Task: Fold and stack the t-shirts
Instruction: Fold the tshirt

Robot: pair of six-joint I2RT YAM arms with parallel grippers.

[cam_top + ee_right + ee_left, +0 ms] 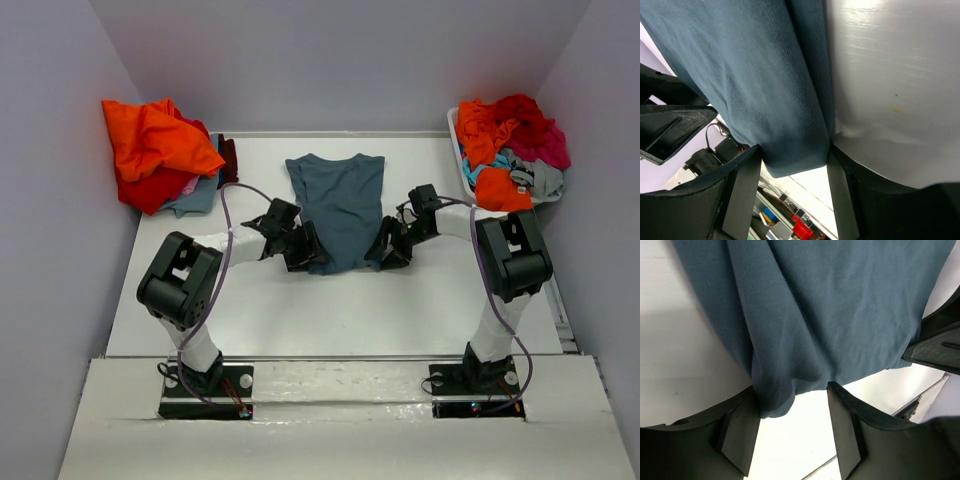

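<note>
**Both grippers at the near hem, shirt running straight away from me**

The slate-blue shirt (338,205) lies flat mid-table (330,320). Its long axis points away from the bases, with the collar at the far end and the hem nearest me. Each arm sits at its own hem corner, about equally close. The left gripper (792,395) straddles the left corner. Its jaws stand wide, the cloth lies against one finger and bare table shows beside the other. The right gripper (794,152) straddles the right corner, also wide, and the cloth there fills the gap between its fingers. I judge neither is pinching yet.

The next move, as I read it, is to close on both corners and carry the hem away from me toward the collar.

The shirt looks like a narrow, smooth band with no sleeves sticking out and soft lengthwise creases near the hem.
</note>
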